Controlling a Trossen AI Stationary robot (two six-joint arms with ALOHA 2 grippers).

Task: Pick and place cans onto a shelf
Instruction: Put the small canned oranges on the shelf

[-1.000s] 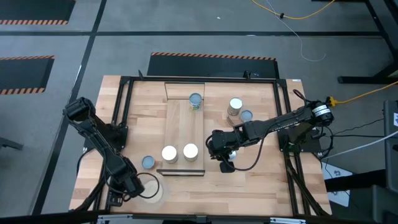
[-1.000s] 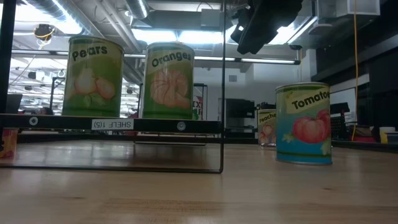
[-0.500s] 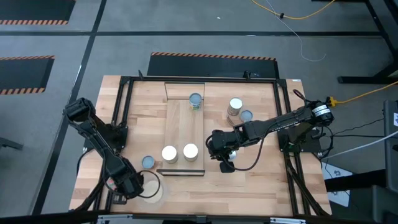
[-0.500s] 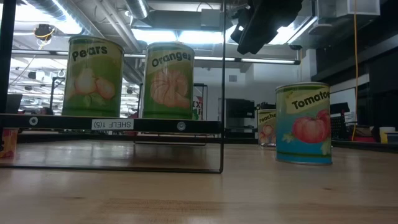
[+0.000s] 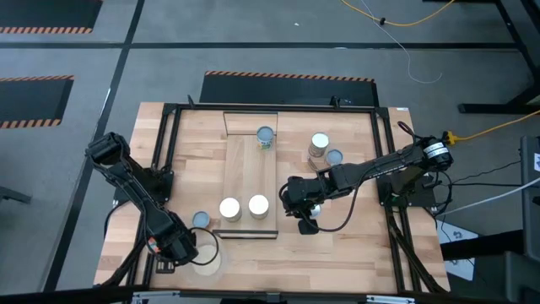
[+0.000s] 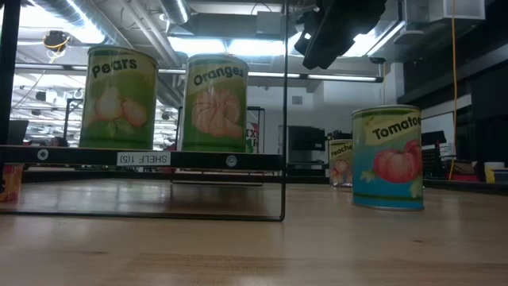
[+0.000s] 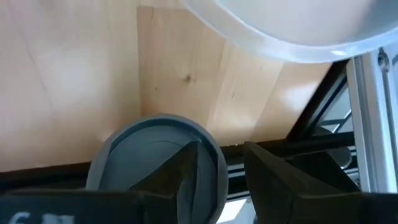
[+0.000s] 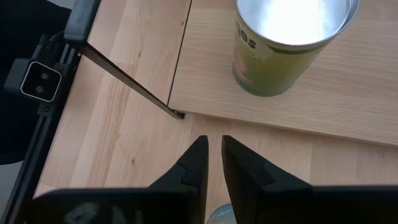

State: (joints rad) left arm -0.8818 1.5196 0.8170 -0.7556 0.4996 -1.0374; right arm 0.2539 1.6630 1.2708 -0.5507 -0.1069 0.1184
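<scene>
On shelf (image 5: pixel 249 173): 3 cans (image 5: pixel 230 209); 3+ left on desk (image 5: pixel 354 245). Left end effector (image 7: pixel 221 158) released, by grey-top can (image 7: pixel 149 149); right end effector (image 8: pixel 213 146) slightly parted, empty.

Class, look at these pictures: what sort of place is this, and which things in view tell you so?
Probably a robotics lab or workshop. Hazard-striped mats lie on a grey floor, loose cables trail across it, and bare ceiling ducts show beyond a framed wooden table set with cans and a mock shelf.
</scene>
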